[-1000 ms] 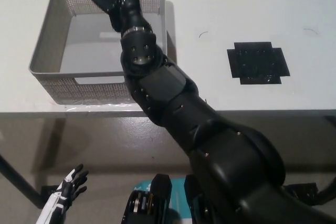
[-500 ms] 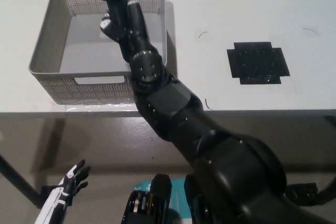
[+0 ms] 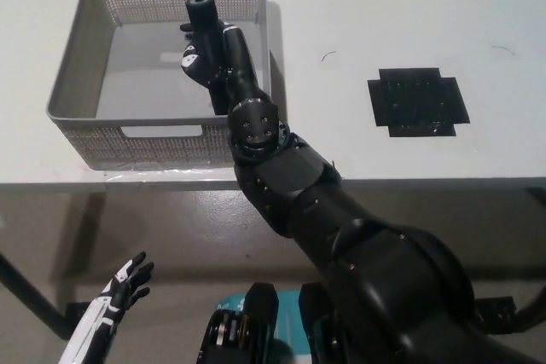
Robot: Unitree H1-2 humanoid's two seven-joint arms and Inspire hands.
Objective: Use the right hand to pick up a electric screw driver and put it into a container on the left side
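Head view shows the black right arm reaching up from the lower right, over the front edge of the white table (image 3: 384, 6) and into the grey mesh basket (image 3: 72, 83) at the table's left end. The right hand (image 3: 209, 49) sits above the basket's inner floor, toward its right wall, with its fingers wrapped around the electric screwdriver (image 3: 200, 13). The tool's dark upper and lower ends clear the hand, the upper one a rounded body ending in a small tip that points toward the basket's far wall; the rest is buried in the grip. Whether the screwdriver touches the basket floor cannot be told from this angle.

Well to the right of the basket, a black cross-shaped mat (image 3: 418, 101) lies flat on the table, apart from the arm.

Below the table edge, at the lower left, the white left hand (image 3: 119, 291) hangs over the floor, holding nothing, its dark-tipped fingers spread.

No brand, label or writing can be read on the screwdriver, the basket or the mat.
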